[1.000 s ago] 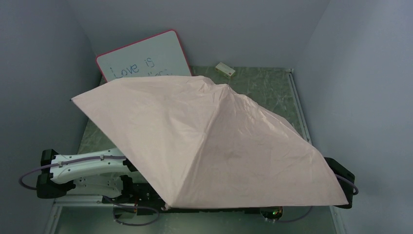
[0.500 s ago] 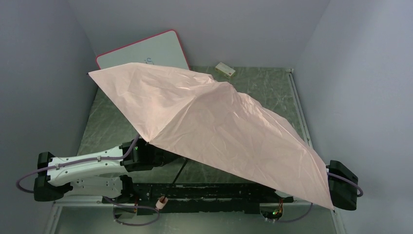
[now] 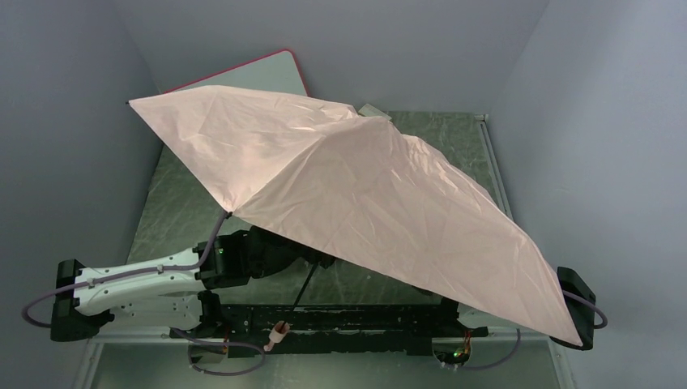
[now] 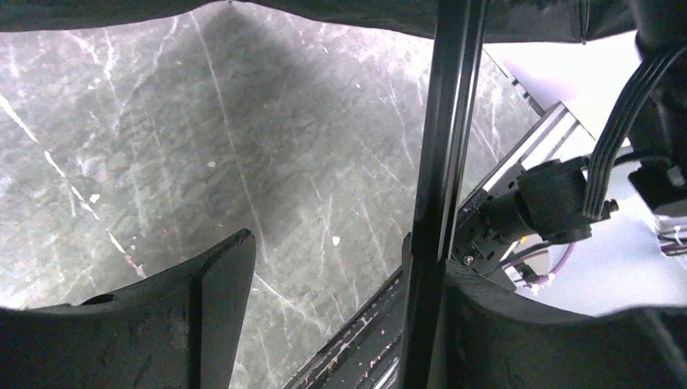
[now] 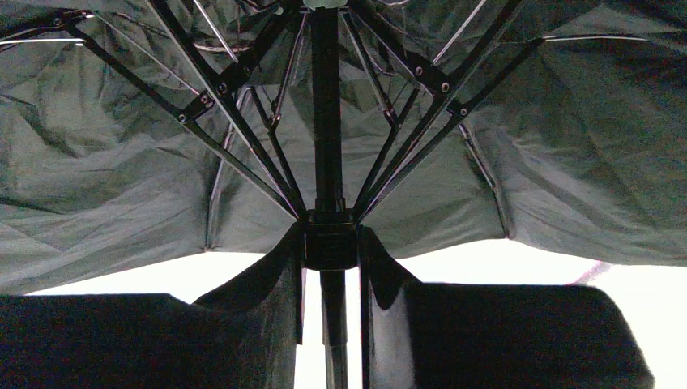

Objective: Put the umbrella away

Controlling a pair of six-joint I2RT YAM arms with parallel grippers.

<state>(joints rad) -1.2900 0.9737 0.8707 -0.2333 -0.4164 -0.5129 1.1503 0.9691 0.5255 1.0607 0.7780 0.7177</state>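
The umbrella (image 3: 364, 194) is open, and its pale pink canopy spreads over most of the table. Its black shaft (image 3: 304, 285) slants down to the pale handle (image 3: 279, 331) at the near edge. My left gripper (image 4: 324, 243) is open under the canopy. The shaft (image 4: 441, 162) runs down against its right finger (image 4: 502, 324), well apart from the left finger (image 4: 202, 308). My right gripper (image 5: 328, 239) is shut on the umbrella's sliding hub, where the ribs (image 5: 235, 113) fan out under the black lining. From above, the canopy hides the right gripper.
A pink-framed whiteboard (image 3: 243, 77) leans on the back wall, half covered by the canopy. A small beige block (image 3: 371, 109) peeks out at the back. The left arm (image 3: 138, 279) lies along the near left. Grey walls close in on both sides.
The canopy's left side has swung up and back, uncovering the left arm, the shaft and the handle and covering more of the whiteboard. The left gripper has opened under the canopy.
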